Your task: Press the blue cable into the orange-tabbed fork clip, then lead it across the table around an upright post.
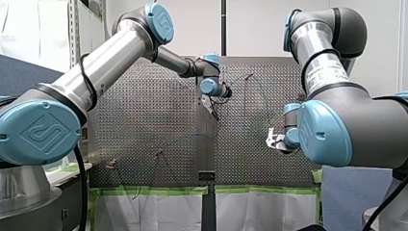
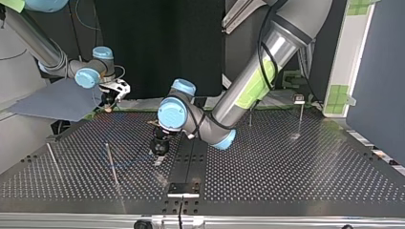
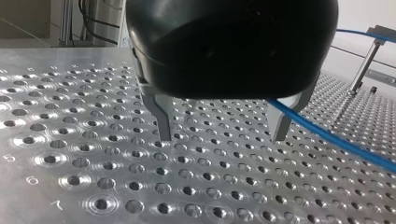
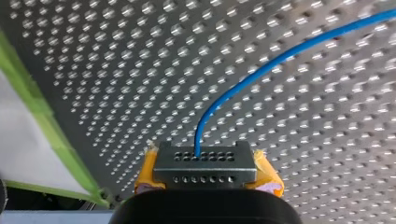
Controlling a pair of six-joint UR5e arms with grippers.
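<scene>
Right wrist view: a metal block (image 4: 205, 161), the blue cable (image 4: 261, 69) running from it, is being clenched in my right tool (image 4: 208, 175). My left tool (image 3: 222, 135) is being held released over the desk (image 3: 70, 163), beside the cable.

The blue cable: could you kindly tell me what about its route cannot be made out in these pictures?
The orange-tabbed fork clip: too small or hidden in every view but the right wrist view.
Where the blue cable runs past my left gripper: left wrist view, the gripper's black body hides it.
The cable's far end: right wrist view, cut off by the frame edge.
Front view: cable too thin to trace.
</scene>
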